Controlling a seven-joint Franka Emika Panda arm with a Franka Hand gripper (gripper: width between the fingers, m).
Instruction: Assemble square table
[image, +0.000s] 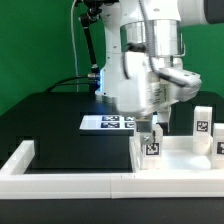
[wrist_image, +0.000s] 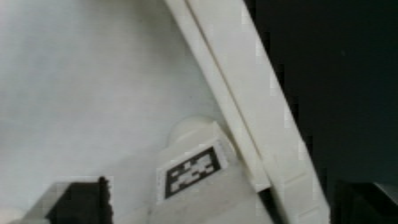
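The square table's white slab (image: 182, 161) lies at the exterior view's right, inside the border wall. A short white leg block (image: 152, 143) with a tag stands upright on the slab's near-left corner. My gripper (image: 151, 130) is straight above it, with the jaws down either side of the block's top. In the wrist view the leg block (wrist_image: 192, 172) lies between my fingers, and a narrow gap shows beside the dark finger (wrist_image: 80, 202); the other finger blends into the black table. The jaws look open. Two more leg blocks (image: 201, 121) (image: 221, 146) stand at the right.
The marker board (image: 107, 123) lies on the black table behind the gripper. A low white border wall (image: 62, 181) runs along the front, with a side piece (image: 20, 158) at the left. The slab's raised edge (wrist_image: 231, 80) runs past the leg.
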